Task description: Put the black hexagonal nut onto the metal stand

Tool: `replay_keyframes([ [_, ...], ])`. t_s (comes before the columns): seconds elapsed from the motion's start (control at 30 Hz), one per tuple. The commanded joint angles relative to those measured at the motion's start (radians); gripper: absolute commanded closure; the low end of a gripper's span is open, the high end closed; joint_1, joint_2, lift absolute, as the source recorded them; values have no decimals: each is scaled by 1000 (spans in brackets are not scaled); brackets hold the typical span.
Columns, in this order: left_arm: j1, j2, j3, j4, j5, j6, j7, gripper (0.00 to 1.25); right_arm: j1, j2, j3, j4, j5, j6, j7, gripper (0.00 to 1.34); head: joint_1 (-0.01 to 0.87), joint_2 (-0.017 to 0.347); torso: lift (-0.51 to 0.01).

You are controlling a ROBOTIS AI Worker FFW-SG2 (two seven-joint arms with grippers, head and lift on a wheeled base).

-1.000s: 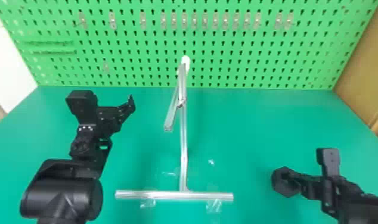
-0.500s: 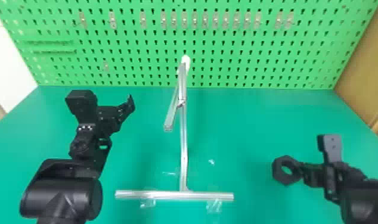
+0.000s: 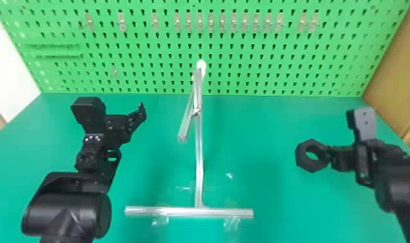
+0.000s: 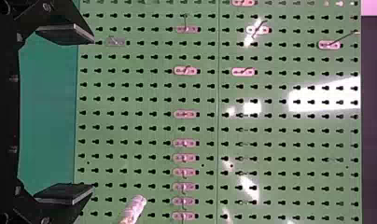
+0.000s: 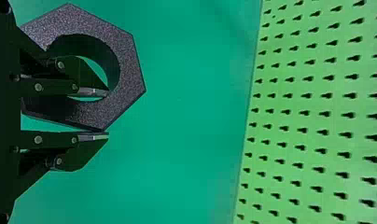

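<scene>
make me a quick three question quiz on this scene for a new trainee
1. From the robot's side, where is the black nut relative to the metal stand?
(a) to its left
(b) to its right
(c) on top of it
2. True or false: the left jaws are shut.
3. Fill in: one of the right jaws passes through the nut's ____.
Key: 1 b; 2 false; 3 hole

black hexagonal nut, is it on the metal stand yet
No, the black hexagonal nut is held by the right gripper, off to the right of the metal stand.
</scene>
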Motion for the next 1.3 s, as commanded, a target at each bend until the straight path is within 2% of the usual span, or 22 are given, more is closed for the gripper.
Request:
replay_keyframes([
  [0.0,0,0,0,0,0,0,0,156,-36,-16,31,-85,-11,98,-1,1093,693,81,-1],
  [0.17,0,0,0,0,0,0,0,156,-79,-45,60,-143,-60,166,-1,1093,693,81,-1],
  [0.33,0,0,-1,0,0,0,0,156,-145,-91,97,-184,-122,238,-1,1093,693,81,-1],
  [0.53,0,0,0,0,-1,0,0,156,-230,-148,133,-197,-217,313,-1,1093,693,81,-1],
  [0.77,0,0,-3,0,-5,0,0,156,-344,-194,179,-189,-315,356,-1,1093,693,81,-1],
  [1.03,-6,0,-9,0,-9,2,0,156,-536,-225,299,-97,-456,365,-1,1093,693,81,-1],
  [1.27,-8,0,-12,0,-14,8,0,156,-678,-217,426,-32,-534,349,-1,1093,693,81,-1],
])
